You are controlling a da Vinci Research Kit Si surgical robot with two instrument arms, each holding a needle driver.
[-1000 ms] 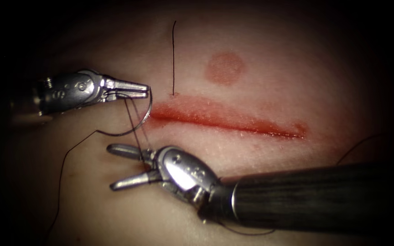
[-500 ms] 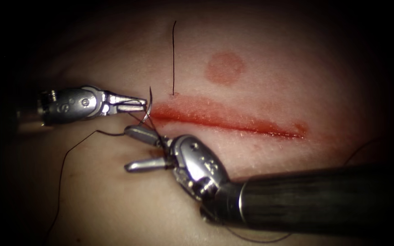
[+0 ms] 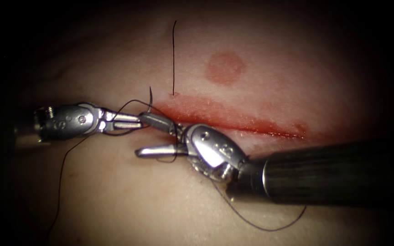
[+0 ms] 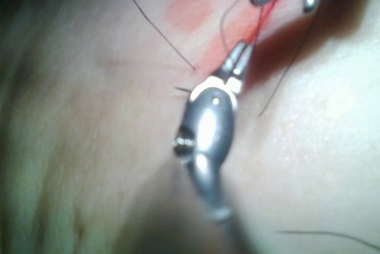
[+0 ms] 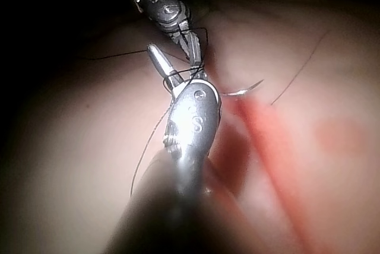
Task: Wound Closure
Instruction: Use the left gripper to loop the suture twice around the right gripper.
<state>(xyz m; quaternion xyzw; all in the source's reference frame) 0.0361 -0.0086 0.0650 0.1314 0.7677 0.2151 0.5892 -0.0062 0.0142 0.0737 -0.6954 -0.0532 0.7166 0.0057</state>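
Note:
At the left end of the cut [image 3: 233, 122] my left tool [image 3: 137, 122] is shut on the thread. The curved needle is not in its jaws, and the point stands up free of the tissue [image 3: 115, 196]. My right tool [image 3: 141, 135] has its jaws open right at the left tool's tip, the upper one against the needle's body. Thread [image 3: 165, 159] lies looped over the right jaws. The needle [image 5: 243, 91] sticks out beside the right tool [image 5: 172, 73], and the left tool [image 4: 240, 61] is shut.
A straight thread tail [image 3: 173, 57] rises from the tissue just above the cut's left end. A round red mark [image 3: 225, 68] lies beyond the cut. Long thread [image 3: 62, 168] trails off lower left, and another loop [image 3: 261, 225] hangs under the right shaft.
The needle stayed in place while the left tool sank a little. The right tool, jaws open throughout, moved up and right to meet the left tool's tip.

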